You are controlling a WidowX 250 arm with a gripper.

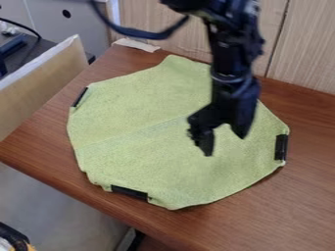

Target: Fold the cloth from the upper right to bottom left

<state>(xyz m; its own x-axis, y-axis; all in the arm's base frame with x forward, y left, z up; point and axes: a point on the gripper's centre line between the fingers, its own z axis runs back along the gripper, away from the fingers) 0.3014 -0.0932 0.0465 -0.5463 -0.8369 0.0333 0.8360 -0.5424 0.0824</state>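
Here, green cloth (131, 108) lies on a brown table (307, 201) beside wooden panels (307, 44)

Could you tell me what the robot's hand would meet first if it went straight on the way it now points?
Pointing down, the black two-fingered hand would most likely meet the light green cloth spread on the brown wooden table; the gap between them, if any, is unclear.
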